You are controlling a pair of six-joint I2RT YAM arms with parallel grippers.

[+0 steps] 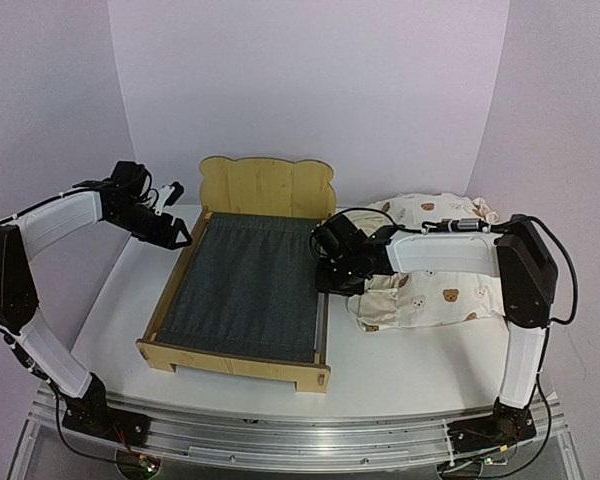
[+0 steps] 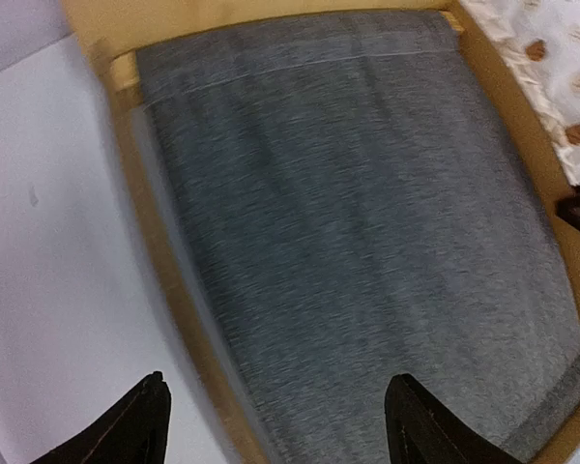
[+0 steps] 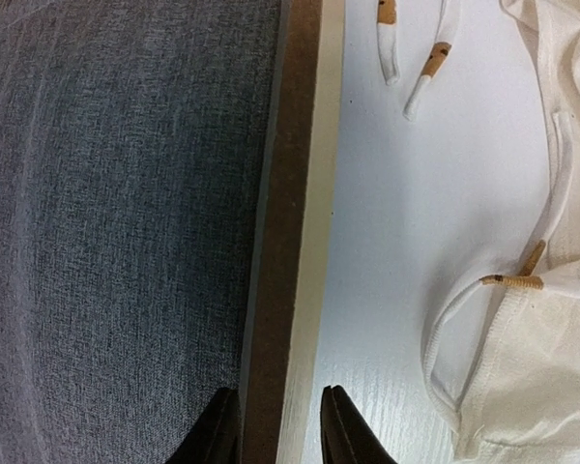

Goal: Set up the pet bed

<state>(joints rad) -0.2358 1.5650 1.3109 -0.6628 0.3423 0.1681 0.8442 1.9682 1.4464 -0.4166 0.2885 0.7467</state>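
Note:
The pet bed (image 1: 245,285) is a light plywood frame with a bear-ear headboard (image 1: 266,186) and a dark grey fabric base, and stands mid-table. My right gripper (image 1: 327,282) is over its right side rail (image 3: 282,193). In the right wrist view the fingers (image 3: 278,427) stand one on each side of that rail, closing on it. My left gripper (image 1: 180,230) hovers open and empty near the bed's far left corner. In the blurred left wrist view the gripper (image 2: 275,425) spans the left rail (image 2: 164,271) and the grey fabric (image 2: 348,213).
A cream bear-print cushion (image 1: 430,290) lies right of the bed, under my right arm. More bear-print fabric (image 1: 425,208) lies behind it. The cushion's tie strings (image 3: 416,68) and its edge (image 3: 541,387) rest on the white table beside the rail.

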